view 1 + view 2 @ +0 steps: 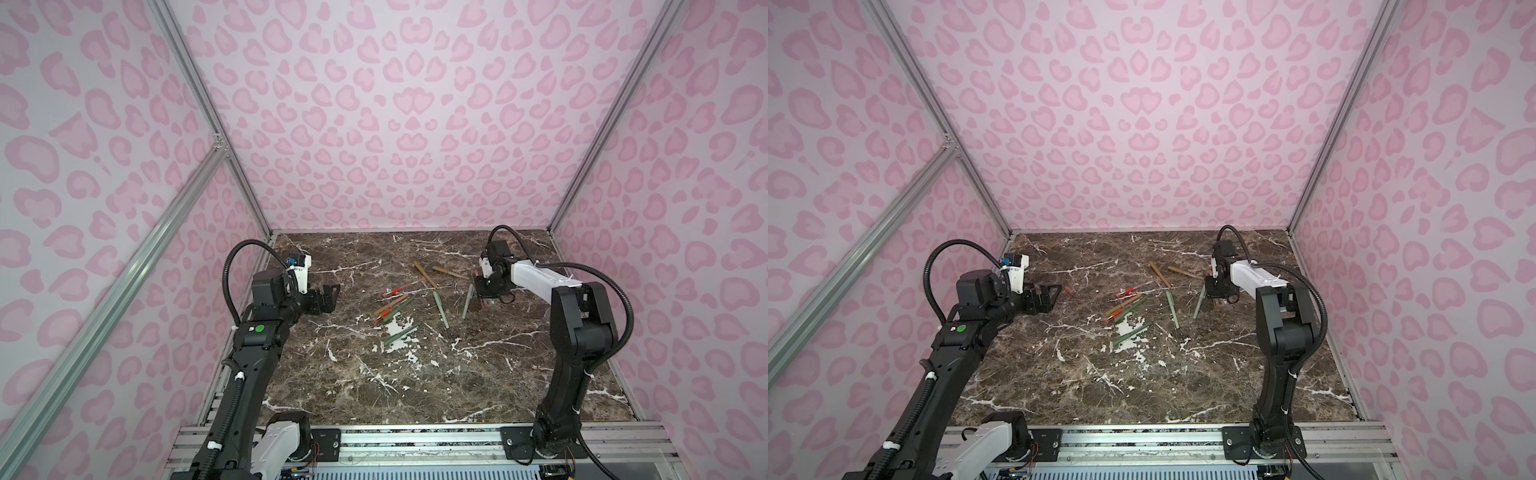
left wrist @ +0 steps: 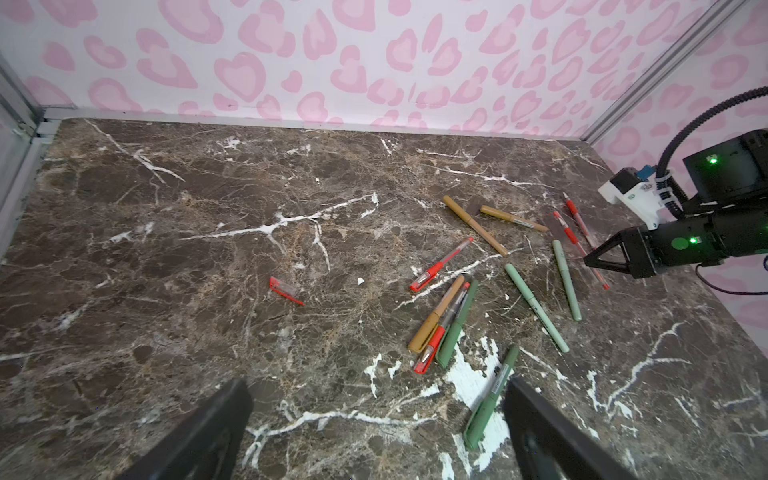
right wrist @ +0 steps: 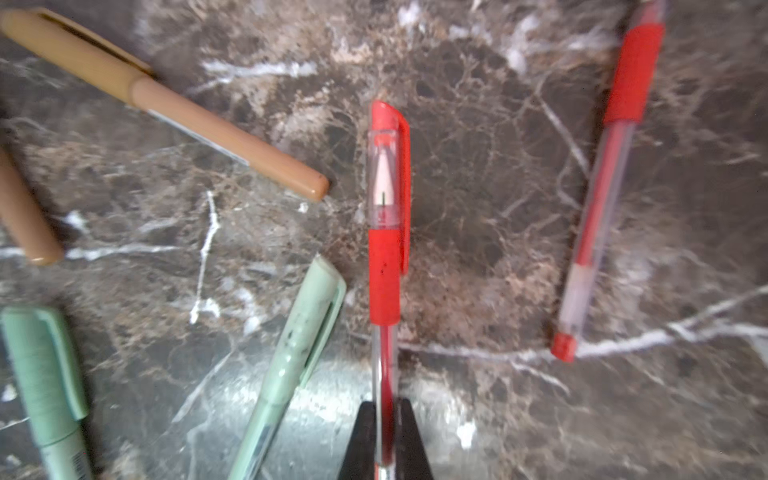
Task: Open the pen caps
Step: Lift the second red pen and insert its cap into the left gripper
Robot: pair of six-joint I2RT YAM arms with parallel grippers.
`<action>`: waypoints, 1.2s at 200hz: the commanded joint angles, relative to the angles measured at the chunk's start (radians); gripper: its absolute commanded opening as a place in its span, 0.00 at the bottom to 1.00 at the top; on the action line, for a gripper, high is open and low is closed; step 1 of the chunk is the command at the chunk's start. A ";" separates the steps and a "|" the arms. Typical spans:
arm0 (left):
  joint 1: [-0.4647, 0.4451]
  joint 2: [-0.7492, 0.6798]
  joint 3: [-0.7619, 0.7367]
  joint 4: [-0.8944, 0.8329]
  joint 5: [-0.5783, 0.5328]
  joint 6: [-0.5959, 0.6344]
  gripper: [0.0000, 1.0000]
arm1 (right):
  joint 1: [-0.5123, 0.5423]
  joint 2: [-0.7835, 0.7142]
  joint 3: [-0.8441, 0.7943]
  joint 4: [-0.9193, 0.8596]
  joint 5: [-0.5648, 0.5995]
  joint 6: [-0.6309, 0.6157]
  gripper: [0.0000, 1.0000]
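Note:
My right gripper [image 3: 384, 409] is shut on the clear barrel of a red pen [image 3: 384, 274], low over the marble. The pen's cap [image 3: 388, 166], clear with a red end and clip, sits on the pen's far end. In both top views this gripper [image 1: 484, 297] [image 1: 1214, 297] points down at the right of the pen scatter. My left gripper [image 2: 374, 415] stands open and holds nothing, hovering at the table's left [image 1: 330, 297] [image 1: 1054, 293]. A loose red cap [image 2: 286, 289] lies alone on the marble. Several capped pens [image 1: 395, 309] in red, green and tan lie mid-table.
A second red pen [image 3: 611, 166] lies beside the held one. A pale green pen [image 3: 299, 332] and a tan pen [image 3: 187, 116] lie close on its other side. A dark green pen [image 2: 492, 399] lies mid-table, well away from my left gripper. Pink patterned walls enclose the marble table [image 1: 374, 395].

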 commanded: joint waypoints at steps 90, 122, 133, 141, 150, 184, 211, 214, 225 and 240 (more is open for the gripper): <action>-0.008 0.062 -0.008 0.124 0.326 -0.170 0.94 | 0.483 -0.313 -0.189 0.315 -0.045 0.307 0.00; -0.021 0.080 -0.023 0.167 0.345 -0.226 0.90 | 0.635 -0.278 -0.124 0.389 -0.036 0.350 0.00; -0.036 0.100 -0.023 0.192 0.344 -0.243 0.89 | 0.678 -0.261 -0.094 0.405 -0.019 0.348 0.00; -0.045 0.124 -0.006 0.191 0.346 -0.257 0.88 | 0.706 -0.246 -0.072 0.417 -0.016 0.341 0.00; -0.051 0.152 0.024 0.184 0.350 -0.282 0.87 | 0.727 -0.227 -0.046 0.421 -0.014 0.340 0.00; -0.088 0.231 0.083 0.174 0.344 -0.305 0.81 | 0.785 -0.170 0.023 0.425 -0.027 0.333 0.00; -0.099 0.255 0.095 0.172 0.343 -0.319 0.72 | 0.809 -0.136 0.062 0.412 -0.046 0.342 0.00; -0.101 0.256 0.098 0.172 0.341 -0.320 0.71 | 0.815 -0.136 0.062 0.413 -0.045 0.341 0.00; -0.103 0.263 0.094 0.178 0.341 -0.327 0.62 | 0.829 -0.139 0.059 0.426 -0.036 0.329 0.00; -0.104 0.268 0.089 0.191 0.339 -0.329 0.47 | 0.835 -0.130 0.064 0.428 -0.038 0.321 0.00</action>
